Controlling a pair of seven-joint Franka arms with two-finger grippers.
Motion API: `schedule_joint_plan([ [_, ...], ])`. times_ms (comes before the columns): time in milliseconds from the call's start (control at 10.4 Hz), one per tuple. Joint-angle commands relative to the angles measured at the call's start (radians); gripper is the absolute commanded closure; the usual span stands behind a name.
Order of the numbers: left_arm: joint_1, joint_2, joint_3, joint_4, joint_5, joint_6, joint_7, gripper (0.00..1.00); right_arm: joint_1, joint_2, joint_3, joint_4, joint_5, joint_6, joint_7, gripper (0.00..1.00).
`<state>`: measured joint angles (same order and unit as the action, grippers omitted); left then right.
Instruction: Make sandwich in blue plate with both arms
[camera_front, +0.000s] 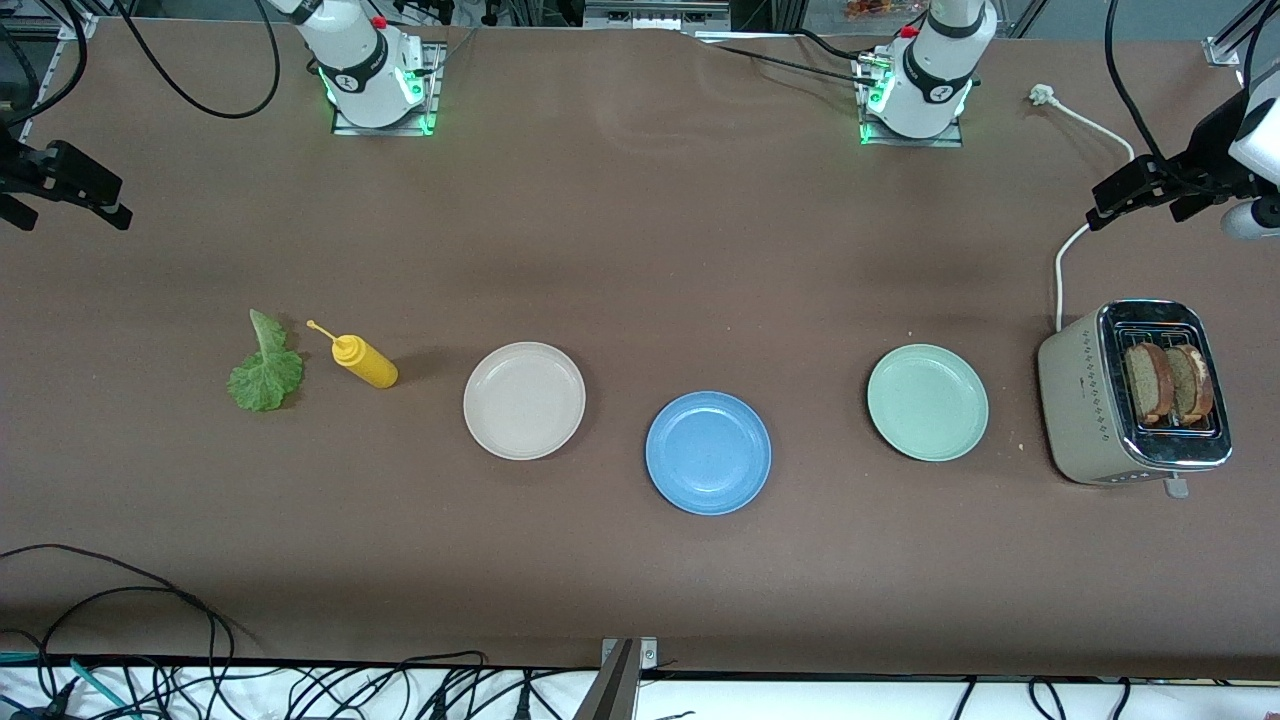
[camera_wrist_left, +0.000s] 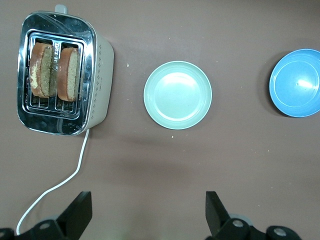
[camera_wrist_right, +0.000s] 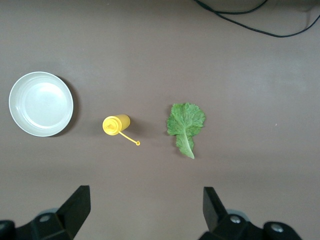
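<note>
Front view: blue plate (camera_front: 708, 452) is set at table centre, bare. Two bread slices (camera_front: 1168, 383) stand in the toaster (camera_front: 1090, 400), at 3 o'clock from the plate; lettuce leaf (camera_front: 265, 368) lies at 9 o'clock, beside a yellow bottle (camera_front: 365, 361). Left gripper (camera_wrist_left: 149, 212) is held high near the toaster, right gripper (camera_wrist_right: 146, 210) above the lettuce; both gape wide, empty. Bread is best pinched by its upper crust and lifted straight up.

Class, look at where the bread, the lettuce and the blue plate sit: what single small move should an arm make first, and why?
Probably the left gripper, open above the table, should come down over the toaster and take one bread slice. The blue plate is bare, both slices stand in the slots, and bread goes under the lettuce leaf. The right gripper waits open near that leaf.
</note>
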<state>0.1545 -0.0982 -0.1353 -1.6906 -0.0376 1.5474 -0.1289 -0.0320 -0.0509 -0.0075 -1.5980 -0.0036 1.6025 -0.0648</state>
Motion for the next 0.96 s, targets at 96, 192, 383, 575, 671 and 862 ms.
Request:
schedule_joint_plan([
  [96, 0.010, -0.020, 0.002, -0.014, -0.031, -0.006, 0.005, 0.00, 0.014, 0.017, 0.006, 0.032, 0.016, -0.010, -0.001, 0.00],
  [192, 0.010, -0.020, 0.002, -0.014, -0.036, -0.006, 0.005, 0.00, 0.014, 0.023, 0.006, 0.032, 0.014, -0.010, -0.001, 0.00],
  [383, 0.010, -0.020, 0.002, -0.014, -0.036, -0.006, 0.005, 0.00, 0.015, 0.028, 0.015, 0.032, 0.007, -0.013, -0.004, 0.00],
  [575, 0.008, -0.021, 0.000, -0.014, -0.036, -0.006, 0.005, 0.00, 0.018, 0.028, 0.020, 0.029, 0.005, -0.018, -0.007, 0.00],
  [671, 0.008, -0.020, 0.000, -0.014, -0.036, -0.006, 0.005, 0.00, 0.018, 0.028, 0.021, 0.026, 0.005, -0.019, -0.015, 0.00],
  [862, 0.008, -0.020, 0.000, -0.014, -0.036, -0.006, 0.005, 0.00, 0.018, 0.037, 0.023, 0.029, 0.005, -0.018, -0.017, 0.00],
])
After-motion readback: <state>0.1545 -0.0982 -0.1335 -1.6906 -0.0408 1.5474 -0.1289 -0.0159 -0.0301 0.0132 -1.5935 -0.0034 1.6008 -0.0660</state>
